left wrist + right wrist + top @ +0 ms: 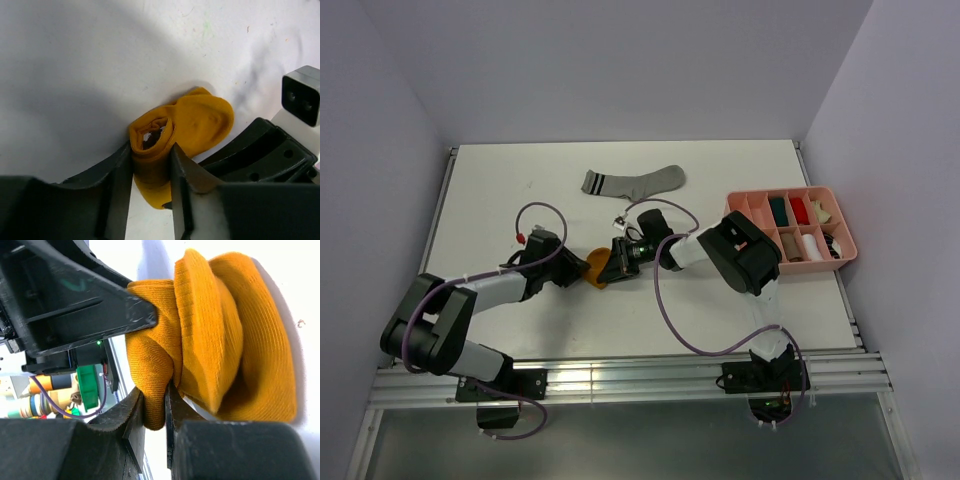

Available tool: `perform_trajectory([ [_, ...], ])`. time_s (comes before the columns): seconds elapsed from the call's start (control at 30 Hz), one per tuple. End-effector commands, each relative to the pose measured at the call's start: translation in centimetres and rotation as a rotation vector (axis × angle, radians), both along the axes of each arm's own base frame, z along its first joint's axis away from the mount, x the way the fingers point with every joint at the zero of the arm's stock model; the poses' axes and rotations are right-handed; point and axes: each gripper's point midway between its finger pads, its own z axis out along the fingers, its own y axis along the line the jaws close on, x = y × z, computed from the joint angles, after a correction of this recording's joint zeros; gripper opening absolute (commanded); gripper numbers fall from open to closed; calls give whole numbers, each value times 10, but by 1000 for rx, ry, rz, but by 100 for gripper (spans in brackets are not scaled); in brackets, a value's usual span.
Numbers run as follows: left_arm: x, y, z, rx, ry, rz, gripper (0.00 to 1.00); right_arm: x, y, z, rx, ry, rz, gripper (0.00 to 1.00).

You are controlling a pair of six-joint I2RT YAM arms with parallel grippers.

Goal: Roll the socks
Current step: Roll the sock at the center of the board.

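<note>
The mustard-orange sock [595, 268] lies bunched in a partial roll at the table's middle, between both grippers. My left gripper [152, 167] is closing on the roll's open end, its jaws on both sides of the fabric. From the opposite side, my right gripper [154, 407] is shut on a fold of the same sock [225, 330]. In the top view the left gripper [578, 268] and right gripper [612, 266] nearly meet over it. A grey sock [633, 181] with dark cuff stripes lies flat farther back.
A pink divided tray [732, 198] with small rolled bundles stands at the right edge of the table. The right arm's cable loops over the table in front of it. White walls close in the back and sides.
</note>
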Motion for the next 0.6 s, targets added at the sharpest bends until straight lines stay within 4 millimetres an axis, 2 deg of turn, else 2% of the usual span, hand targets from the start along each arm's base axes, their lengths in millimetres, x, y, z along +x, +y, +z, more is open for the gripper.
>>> perform_trajectory([
  [0.0, -22, 22, -41, 142, 155, 19, 35, -9, -11, -30, -100, 97, -34, 0],
  [0.03, -28, 24, -49, 171, 202, 7, 28, -9, -11, -30, -100, 101, -40, 0],
  [0.1, -38, 29, -60, 214, 275, -11, 19, -8, -13, -30, -109, 100, -49, 3],
  [0.17, -38, 30, -67, 256, 315, -48, 13, -4, -13, -27, -124, 59, -60, 7],
  [0.2, -48, 34, -72, 288, 370, -66, 10, -4, -16, -29, -154, 61, -65, 13],
  [0.23, -39, 32, -67, 307, 362, -99, 8, -2, -17, -23, -159, 11, -58, 17],
  [0.3, -44, 35, -75, 360, 417, -162, 6, 5, -23, -23, -211, -39, -90, 28],
  [0.33, -41, 33, -69, 378, 432, -186, 4, 9, -23, -11, -205, -100, -94, 32],
  [0.4, -42, 40, -73, 452, 463, -225, 2, 17, -31, -7, -252, -170, -142, 42],
  [0.43, -38, 41, -66, 477, 475, -237, 1, 22, -32, 6, -251, -240, -151, 44],
  [0.5, -34, 42, -61, 537, 473, -269, 1, 32, -42, 8, -324, -309, -205, 49],
  [0.53, -22, 41, -53, 569, 445, -267, 1, 36, -43, 21, -325, -371, -215, 50],
  [0.57, -26, 43, -51, 600, 472, -287, 1, 39, -44, 25, -337, -404, -232, 51],
])
